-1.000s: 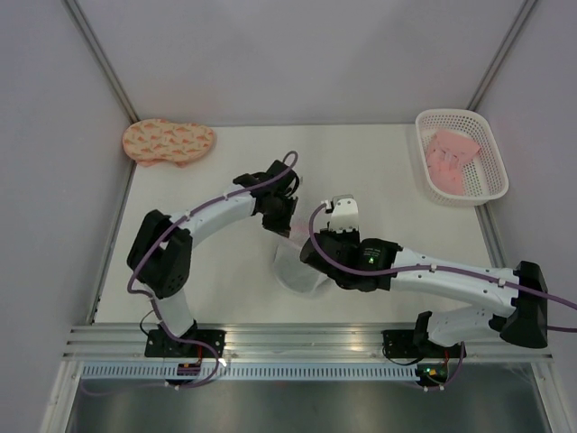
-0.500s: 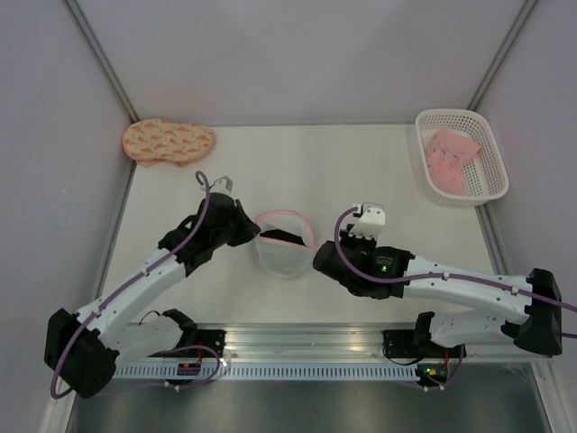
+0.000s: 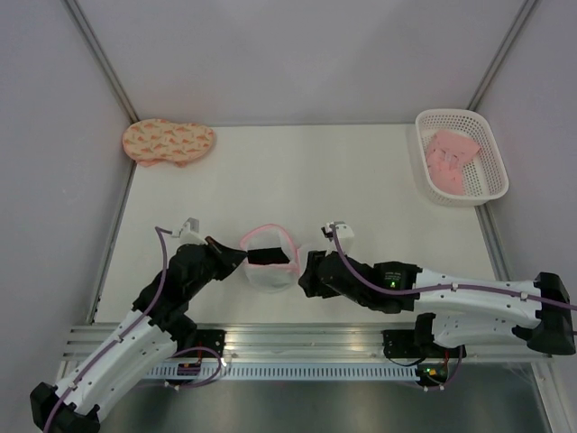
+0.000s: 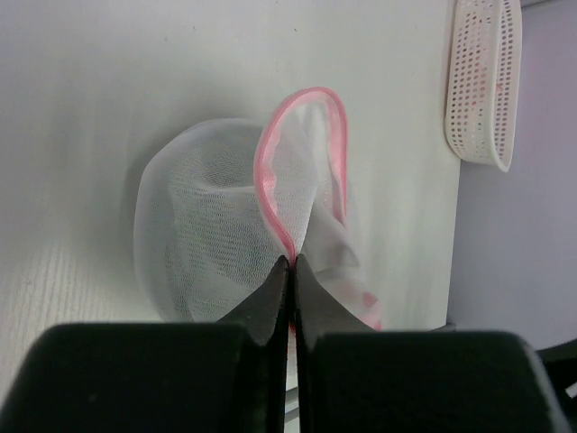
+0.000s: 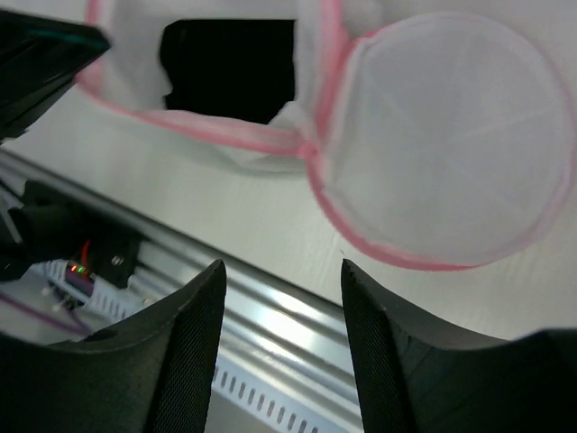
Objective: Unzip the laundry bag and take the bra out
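Observation:
The laundry bag (image 3: 270,271) lies near the table's front edge, its pink zipper rim (image 3: 267,233) gaping open. The black bra (image 3: 270,257) shows inside the opening, and in the right wrist view the bra (image 5: 230,68) is a dark patch behind the rim. My left gripper (image 3: 237,257) is shut on the pink rim (image 4: 287,248) at the bag's left side. My right gripper (image 3: 304,273) stands open just right of the bag, holding nothing. In its own view the right gripper (image 5: 281,271) hangs over the table's front rail, below the bag's round mesh flap (image 5: 451,135).
A white lattice basket (image 3: 491,153) with a pink garment (image 3: 451,158) stands at the back right. A peach patterned padded piece (image 3: 169,142) lies at the back left. The metal rail (image 3: 297,338) runs along the near edge, close under both grippers.
Both arms have drawn back toward the near edge, and the bag came with the left gripper. The right gripper has opened and let go of the bag. The bag's mouth now gapes.

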### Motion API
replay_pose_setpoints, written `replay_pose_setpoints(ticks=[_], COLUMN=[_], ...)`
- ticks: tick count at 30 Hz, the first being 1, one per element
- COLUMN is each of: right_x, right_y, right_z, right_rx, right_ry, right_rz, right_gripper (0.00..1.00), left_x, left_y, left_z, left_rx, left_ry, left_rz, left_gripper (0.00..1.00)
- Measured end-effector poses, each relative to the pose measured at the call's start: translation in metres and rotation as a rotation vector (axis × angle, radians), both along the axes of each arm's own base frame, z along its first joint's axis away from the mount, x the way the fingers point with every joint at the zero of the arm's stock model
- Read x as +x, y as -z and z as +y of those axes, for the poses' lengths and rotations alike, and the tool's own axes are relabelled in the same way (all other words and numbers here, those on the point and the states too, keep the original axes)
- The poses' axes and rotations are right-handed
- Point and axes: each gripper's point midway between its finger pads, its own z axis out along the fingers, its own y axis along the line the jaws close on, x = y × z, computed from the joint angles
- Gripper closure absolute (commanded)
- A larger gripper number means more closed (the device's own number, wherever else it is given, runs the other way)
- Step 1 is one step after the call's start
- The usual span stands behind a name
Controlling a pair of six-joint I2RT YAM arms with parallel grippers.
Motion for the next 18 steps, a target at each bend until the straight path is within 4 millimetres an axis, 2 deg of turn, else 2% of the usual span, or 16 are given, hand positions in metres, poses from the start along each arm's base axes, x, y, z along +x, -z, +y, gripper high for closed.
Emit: replay_pose_setpoints(ticks=[4,7,10,14,18], right_x=[-0.011,-0.002,0.009,0.030,0.048], right_y=[-0.029,-0.048,-0.049,-0.022,0.015], right_z=[0.038,0.070,0.095,0.117,0.115], right_rx=[0.047,0.043,0.004,-0.092,-0.196], right_ry=[-0.157,-0.212,-0.240,-0.253,-0.238], right_rz=[-0.030,-0.089,-0.131,-0.154,-0.139], right_gripper=[0.38,0.36,0.37,0.41,0.44], left_x=[0.000,-0.002,-0.005,-0.008,-0.011], left_y=[0.005,0.012,0.015,0.019,0.018], left_z=[-0.003,-0.007,-0.010,-0.010,-0.007], left_rx=[0.000,0.007,0.003,0.000,-0.005], left_ry=[0.012,0.033,0.053,0.061,0.056], left_rz=[0.018,0.048,0.063,0.064,0.053], left_gripper=[0.98,0.98,0.98,0.98,0.98])
